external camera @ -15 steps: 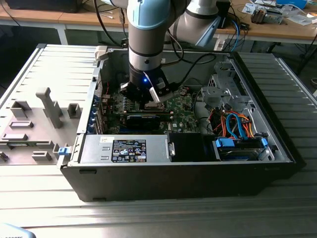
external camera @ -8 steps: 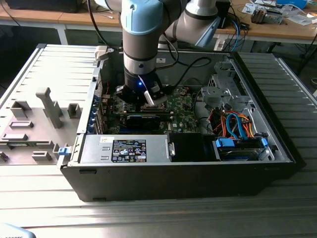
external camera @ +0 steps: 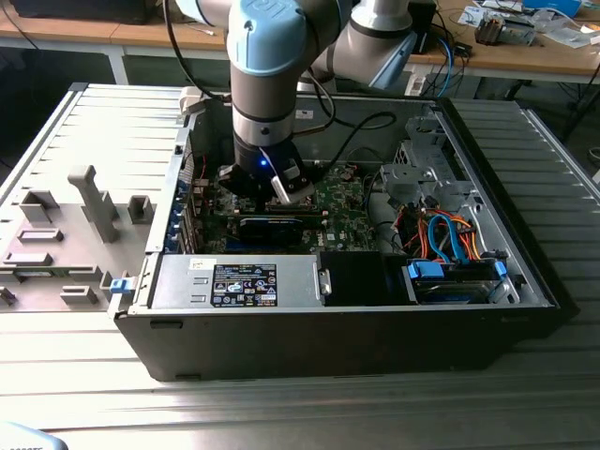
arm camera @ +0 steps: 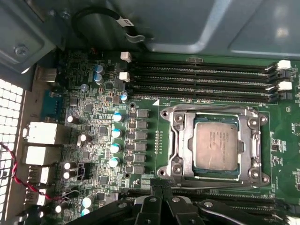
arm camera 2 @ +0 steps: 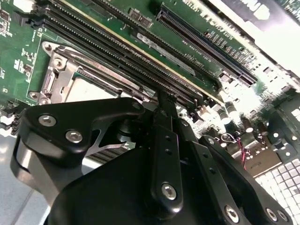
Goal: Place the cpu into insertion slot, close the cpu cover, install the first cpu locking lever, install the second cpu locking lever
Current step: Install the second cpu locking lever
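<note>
Gripper (arm camera: 161, 190) fingers stand pressed together with nothing between them, their black tips hanging low over the green motherboard (arm camera: 93, 122) just beside the insertion slot (arm camera: 176, 143); in the second wrist view the same dark linkage (arm camera 2: 164, 154) fills the foreground, its closed tips reaching toward the long black memory slots (arm camera 2: 117, 51). Just past the tips in the first wrist view, the cpu (arm camera: 215, 145) lies flat inside the slot, its pale metal face showing through the square window of the cpu cover (arm camera: 190, 140), which lies down over it as a silver frame with screws at its corners. Beyond the socket run four parallel memory slots with white end clips, and to one side stand rows of small capacitors (arm camera: 116, 133). In the exterior view the arm (external camera: 267, 75) reaches down into an open computer case (external camera: 328, 328) resting on a ribbed metal desk (external camera: 84, 394), with blue and orange cables (external camera: 450, 239) toward the exterior view's right and a grey fixture block (external camera: 66, 234) on the exterior view's left.
</note>
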Action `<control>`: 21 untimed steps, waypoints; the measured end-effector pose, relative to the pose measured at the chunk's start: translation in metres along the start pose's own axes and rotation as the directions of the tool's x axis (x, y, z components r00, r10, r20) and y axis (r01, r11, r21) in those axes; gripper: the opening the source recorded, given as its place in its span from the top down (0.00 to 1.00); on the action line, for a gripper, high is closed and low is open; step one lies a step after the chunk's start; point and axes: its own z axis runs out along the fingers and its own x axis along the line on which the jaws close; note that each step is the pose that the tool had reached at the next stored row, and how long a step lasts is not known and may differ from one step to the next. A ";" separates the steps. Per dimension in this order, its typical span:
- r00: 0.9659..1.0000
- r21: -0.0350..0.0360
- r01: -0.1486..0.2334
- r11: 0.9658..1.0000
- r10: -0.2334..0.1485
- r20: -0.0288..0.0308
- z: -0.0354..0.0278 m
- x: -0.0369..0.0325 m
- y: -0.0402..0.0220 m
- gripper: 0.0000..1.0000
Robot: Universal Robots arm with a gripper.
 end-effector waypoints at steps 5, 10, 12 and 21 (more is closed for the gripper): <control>1.000 -0.017 0.011 1.000 -0.011 0.000 0.0057 -0.0006 0.0042 0.89; 1.000 -0.024 0.015 1.000 -0.015 -0.001 0.0082 -0.0006 0.0049 0.89; 1.000 -0.020 0.015 1.000 -0.015 -0.001 0.0081 -0.0006 0.0050 0.89; 1.000 -0.013 0.013 1.000 -0.013 -0.011 -0.0037 -0.0205 0.0074 0.89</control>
